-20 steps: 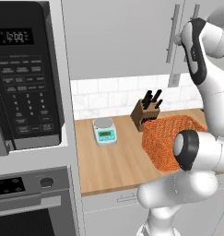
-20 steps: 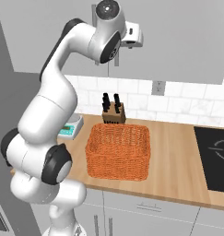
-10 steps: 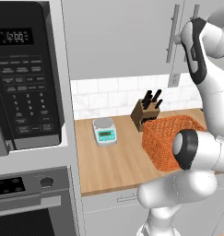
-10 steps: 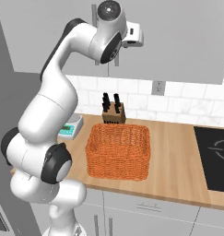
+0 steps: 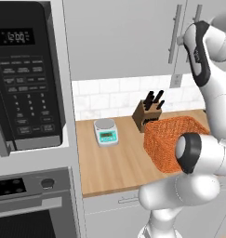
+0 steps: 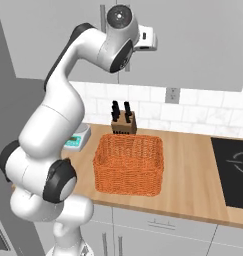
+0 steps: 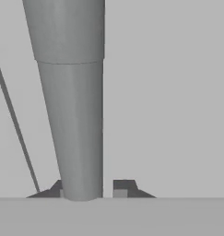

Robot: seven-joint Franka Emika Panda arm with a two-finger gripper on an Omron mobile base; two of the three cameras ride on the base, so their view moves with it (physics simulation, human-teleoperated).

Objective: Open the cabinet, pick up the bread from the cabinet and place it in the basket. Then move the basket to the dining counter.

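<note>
The cabinet (image 5: 119,37) hangs above the counter with both grey doors closed, so the bread is hidden. In the hand view my gripper (image 7: 91,189) is closed around the cabinet's vertical bar handle (image 7: 74,115), with one dark fingertip (image 7: 125,186) on each side of it. My arm reaches up to the right door's handle, and the left door's handle (image 5: 172,35) stands free beside it. The orange wicker basket (image 5: 172,139) (image 6: 129,162) sits on the wooden counter below, with nothing in it.
A knife block (image 6: 124,122) stands behind the basket at the tiled wall. A small kitchen scale (image 5: 106,131) lies to its left. A black microwave (image 5: 26,74) and an oven (image 5: 30,204) stand at the far left. A black cooktop (image 6: 232,170) lies at the right.
The jaws have closed in from wide open onto the cabinet handle. The arm and the scene have hardly moved.
</note>
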